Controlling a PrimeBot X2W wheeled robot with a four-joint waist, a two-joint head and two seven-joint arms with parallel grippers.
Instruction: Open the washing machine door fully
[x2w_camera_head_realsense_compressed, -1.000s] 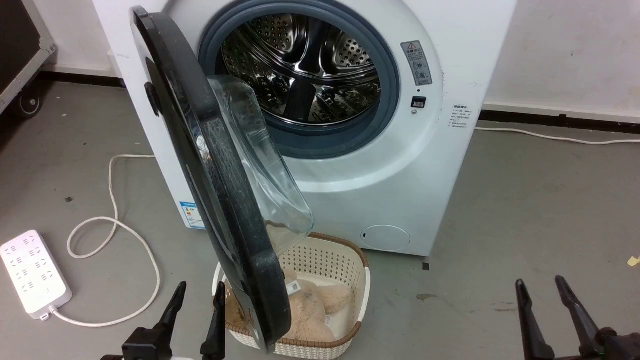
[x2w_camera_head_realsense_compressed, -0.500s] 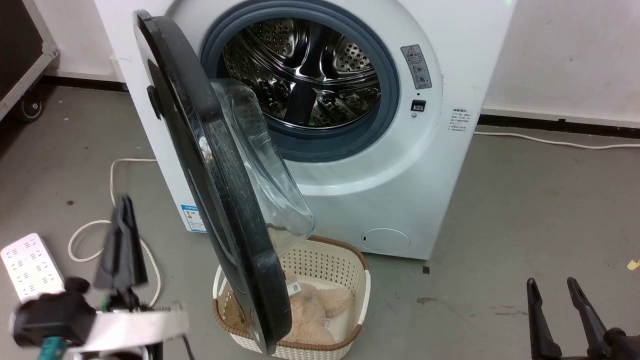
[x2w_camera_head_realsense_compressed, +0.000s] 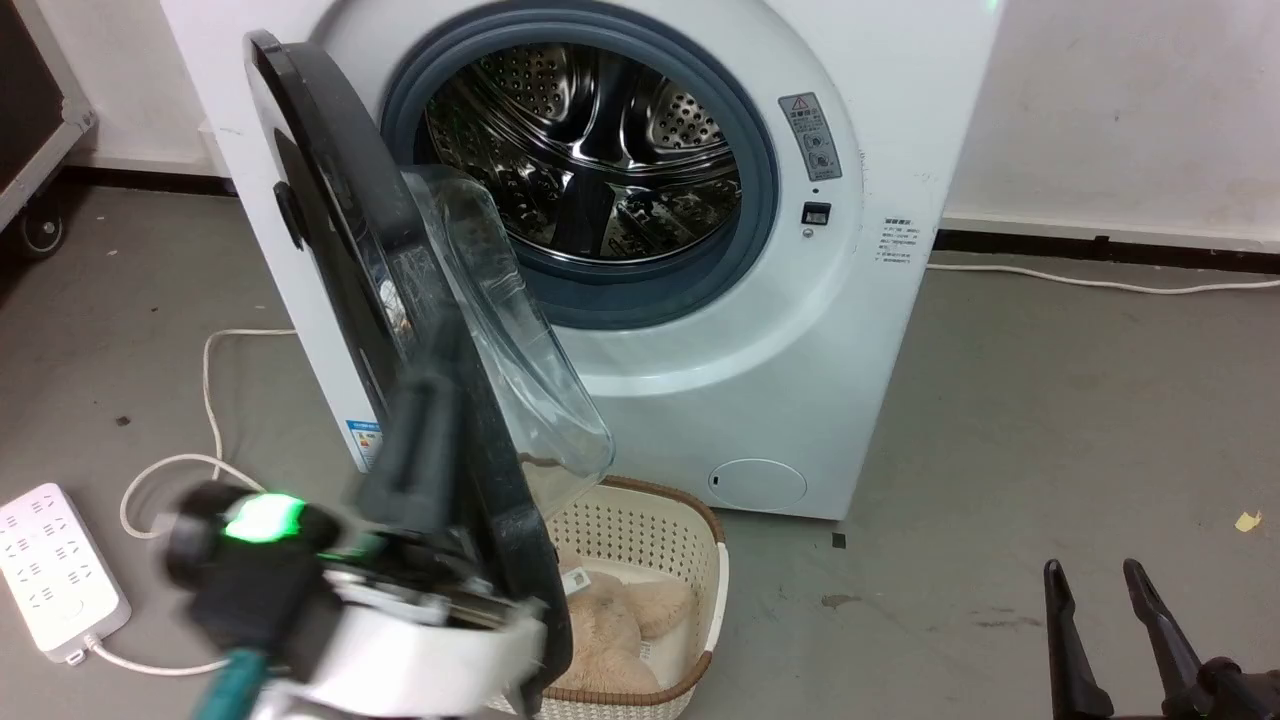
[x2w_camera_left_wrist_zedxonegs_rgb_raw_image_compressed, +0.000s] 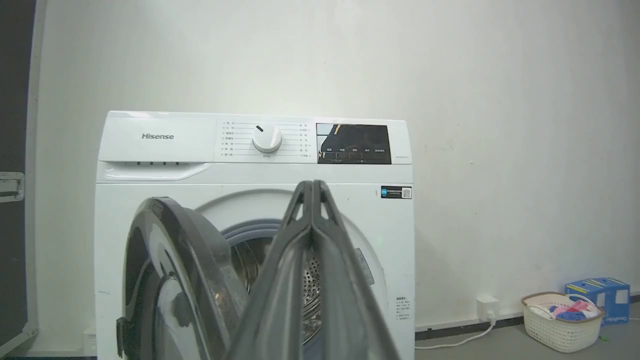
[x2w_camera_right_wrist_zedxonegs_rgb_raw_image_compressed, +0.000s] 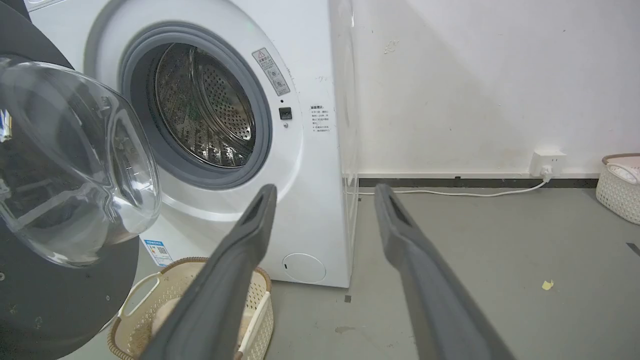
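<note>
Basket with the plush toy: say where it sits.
Head view, bottom centre: the basket sits on the floor in front of the washing machine, below the lower edge of the part-open washing machine door.

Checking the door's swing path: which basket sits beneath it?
The brown-rimmed basket holding a beige plush, under the washing machine door; the basket of coloured clothes stands by the wall.

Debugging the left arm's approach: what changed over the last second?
The left gripper snapped shut on nothing and swung up from the lower left toward the edge of the washing machine door. Door still half open; right gripper still open, low right. Camera shifted.
</note>
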